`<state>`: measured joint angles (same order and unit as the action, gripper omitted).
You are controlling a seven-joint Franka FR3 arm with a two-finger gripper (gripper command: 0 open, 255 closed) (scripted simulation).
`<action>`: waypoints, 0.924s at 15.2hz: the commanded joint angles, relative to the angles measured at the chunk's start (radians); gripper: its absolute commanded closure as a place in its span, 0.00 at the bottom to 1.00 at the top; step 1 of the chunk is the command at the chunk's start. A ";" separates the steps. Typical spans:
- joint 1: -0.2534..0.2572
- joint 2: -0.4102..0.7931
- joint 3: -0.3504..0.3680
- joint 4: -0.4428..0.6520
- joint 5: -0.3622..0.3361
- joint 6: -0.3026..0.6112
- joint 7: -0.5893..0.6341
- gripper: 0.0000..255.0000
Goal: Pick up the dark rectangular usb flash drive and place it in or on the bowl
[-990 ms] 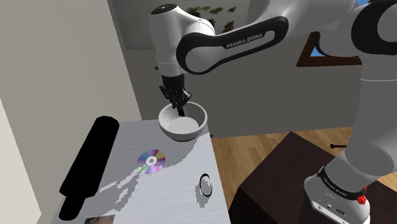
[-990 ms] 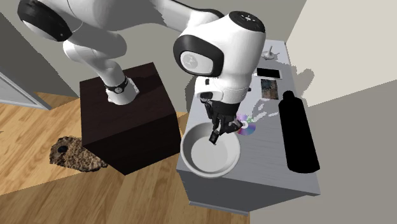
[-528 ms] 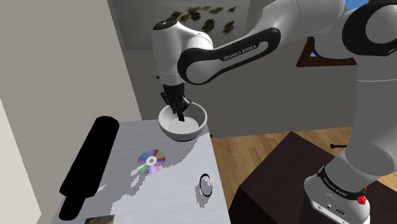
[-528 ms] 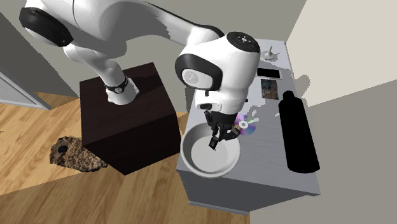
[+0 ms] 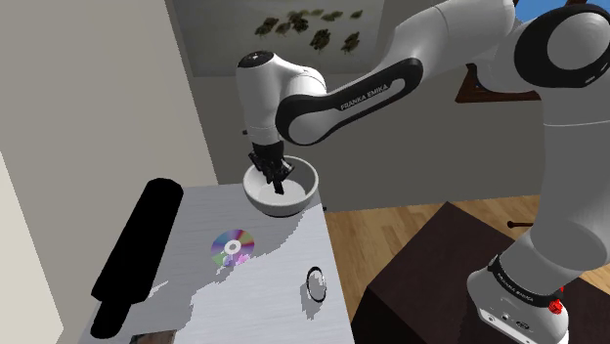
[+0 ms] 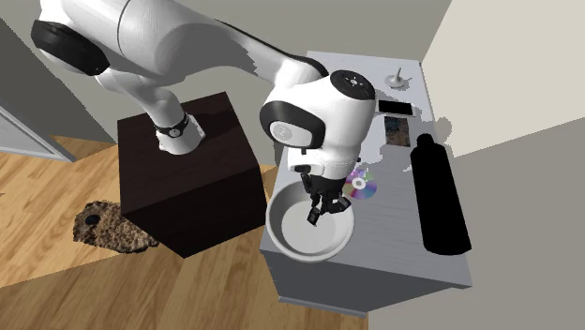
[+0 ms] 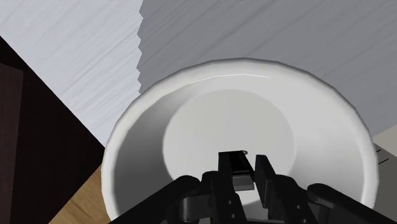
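Over the white bowl point(image 5: 301, 198) at the desk's point(image 5: 264, 293) 12 o'clock end (shoulder view), the claw point(image 5: 276, 183) hangs inside the rim, pinching the dark usb flash drive point(image 7: 236, 163); a disc point(image 5: 233, 245) lies at the bowl's 7 o'clock.

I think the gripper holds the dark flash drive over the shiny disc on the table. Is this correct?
Not quite. The gripper holds the dark flash drive over the white bowl, not the disc, as the wrist view shows. The shiny disc lies apart from it on the table.
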<state>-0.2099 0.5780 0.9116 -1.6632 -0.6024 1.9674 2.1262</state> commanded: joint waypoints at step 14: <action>-0.004 -0.037 0.027 0.048 0.037 -0.071 -0.022 0.00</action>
<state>-0.2128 0.5513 0.9315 -1.6289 -0.5752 1.9165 2.1097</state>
